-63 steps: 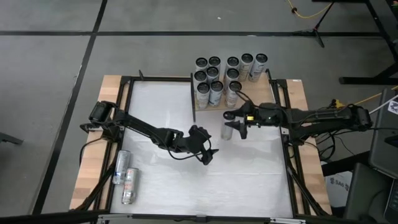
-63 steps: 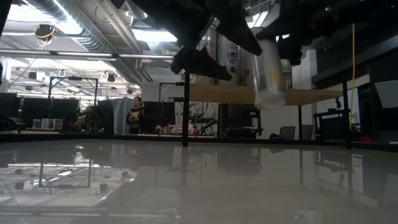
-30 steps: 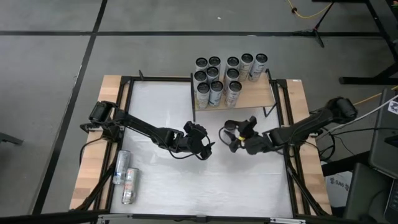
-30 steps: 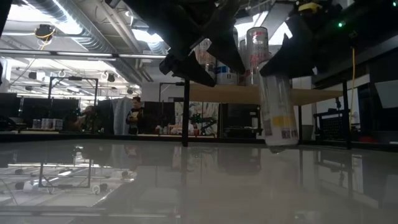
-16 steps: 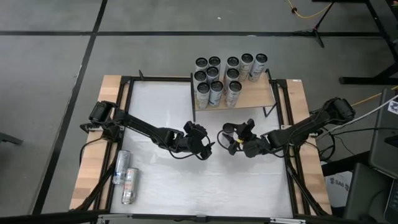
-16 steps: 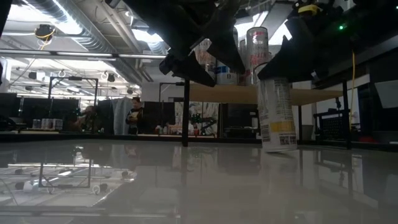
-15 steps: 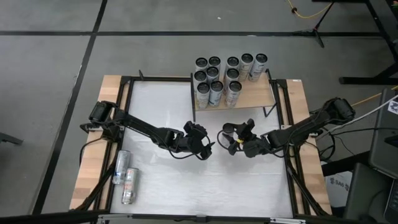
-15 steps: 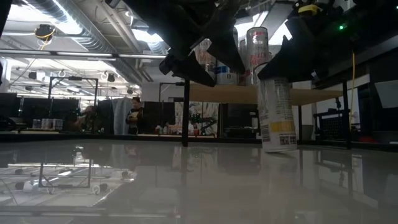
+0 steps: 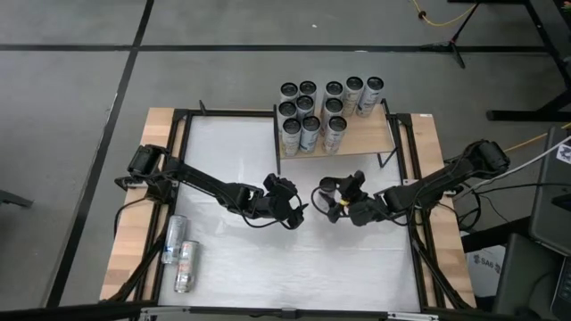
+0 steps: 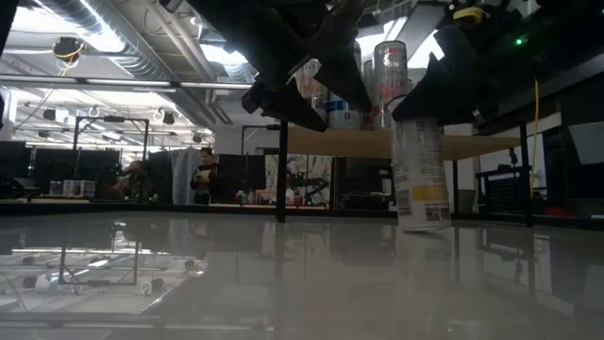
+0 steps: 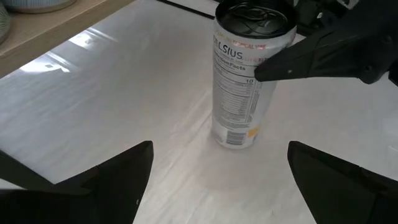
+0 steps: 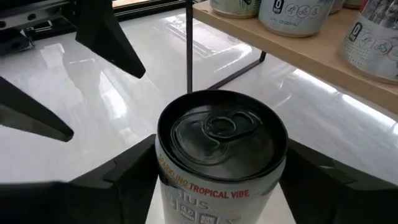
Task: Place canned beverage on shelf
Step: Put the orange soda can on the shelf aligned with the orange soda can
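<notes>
A slim silver can [image 9: 327,186] stands on the white tabletop in front of the shelf [image 9: 364,143], a pale wood board on black posts that carries several cans [image 9: 326,107]. My right gripper [image 9: 330,193] is shut on the standing can, which also shows in the left wrist view [image 11: 239,81] and the right wrist view [image 12: 221,134]. My left gripper [image 9: 293,212] hovers open and empty just left of the can, its fingers pointing at it. My right gripper pinches the can's upper wall [image 12: 168,177], just below the rim, between its two fingers [image 11: 311,56]. The fingers come from the table's right side, slanting down a little. The can stands nearly upright, its bottom [image 11: 233,140] on the tabletop.
Two more cans [image 9: 179,251] lie on the white tabletop at its left near side. The shelf's black posts [image 10: 282,170] stand just beyond the can. Bare tabletop lies in front of both grippers. People stand in the room far behind [image 10: 203,175].
My right gripper has gone down and a little toward the table's near side with the can. The can hung tilted and clear of the table a second ago; now its bottom rests on the tabletop. My left gripper has shifted and turned a little.
</notes>
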`<state>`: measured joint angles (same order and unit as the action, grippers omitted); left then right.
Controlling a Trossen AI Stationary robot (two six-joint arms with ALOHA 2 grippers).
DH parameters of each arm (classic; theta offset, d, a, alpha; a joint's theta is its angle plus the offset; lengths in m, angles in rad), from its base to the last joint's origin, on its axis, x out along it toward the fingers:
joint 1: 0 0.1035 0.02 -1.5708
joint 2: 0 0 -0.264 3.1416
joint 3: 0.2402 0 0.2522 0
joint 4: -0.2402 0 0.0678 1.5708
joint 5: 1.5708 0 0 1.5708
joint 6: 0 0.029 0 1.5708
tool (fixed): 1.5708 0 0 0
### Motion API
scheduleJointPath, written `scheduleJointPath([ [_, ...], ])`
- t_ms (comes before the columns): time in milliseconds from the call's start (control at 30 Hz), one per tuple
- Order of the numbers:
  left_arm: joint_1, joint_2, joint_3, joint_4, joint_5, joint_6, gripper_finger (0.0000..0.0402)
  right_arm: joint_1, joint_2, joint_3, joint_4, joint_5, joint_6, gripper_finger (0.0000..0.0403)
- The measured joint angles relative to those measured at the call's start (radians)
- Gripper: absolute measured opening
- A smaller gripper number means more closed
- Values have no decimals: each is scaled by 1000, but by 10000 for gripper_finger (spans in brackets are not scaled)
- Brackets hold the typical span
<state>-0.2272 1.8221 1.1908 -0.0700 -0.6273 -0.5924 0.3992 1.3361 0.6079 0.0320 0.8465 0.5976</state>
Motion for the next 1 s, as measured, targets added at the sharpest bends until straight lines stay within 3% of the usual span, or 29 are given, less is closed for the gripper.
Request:
scheduleJointPath([
  [300, 0, 0, 0, 0, 0, 0, 365, 0, 5, -3, -9, -108, 0, 322],
  [733, -3, 0, 0, 4, 0, -65, 365, 0, -6, -3, -13, -144, -84, 321],
  [1000, -3, 0, 0, 4, 9, -115, 365, 0, -94, -3, -87, -248, -87, 321],
])
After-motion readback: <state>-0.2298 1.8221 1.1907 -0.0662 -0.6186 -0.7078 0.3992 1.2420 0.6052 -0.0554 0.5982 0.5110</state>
